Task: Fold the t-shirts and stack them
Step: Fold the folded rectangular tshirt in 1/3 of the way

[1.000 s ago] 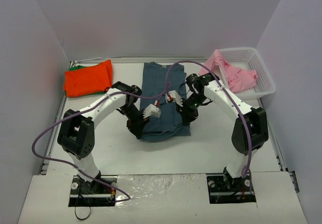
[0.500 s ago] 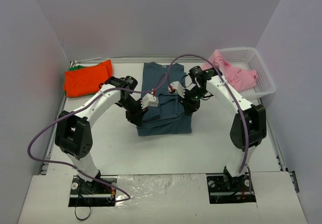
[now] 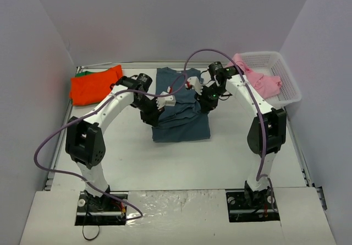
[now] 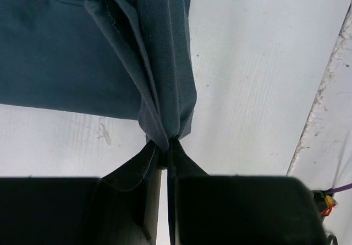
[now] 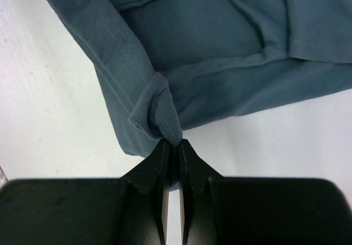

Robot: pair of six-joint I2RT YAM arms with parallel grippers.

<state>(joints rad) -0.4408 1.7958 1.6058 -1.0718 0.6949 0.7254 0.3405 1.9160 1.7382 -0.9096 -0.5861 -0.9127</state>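
Observation:
The dark slate-blue t-shirt (image 3: 181, 118) lies in the middle of the table, partly folded. My left gripper (image 3: 153, 118) is shut on its left edge; in the left wrist view the cloth (image 4: 165, 80) bunches into the tips of my gripper (image 4: 166, 152). My right gripper (image 3: 204, 103) is shut on its right edge; in the right wrist view the hem (image 5: 159, 110) is pinched at my gripper (image 5: 174, 144). The orange-red t-shirt (image 3: 94, 86) lies folded at the far left, with a sliver of the green t-shirt (image 3: 81, 75) under it. The light pink t-shirt (image 3: 254, 79) hangs over the basket.
A white lattice basket (image 3: 280, 80) stands at the far right with the pink cloth in it. Purple cables (image 3: 192, 63) arch over both arms. White walls enclose the table on three sides.
Both grippers have carried the shirt's near edge away from me, toward the far end. The lifted fold now lies further back over the shirt.

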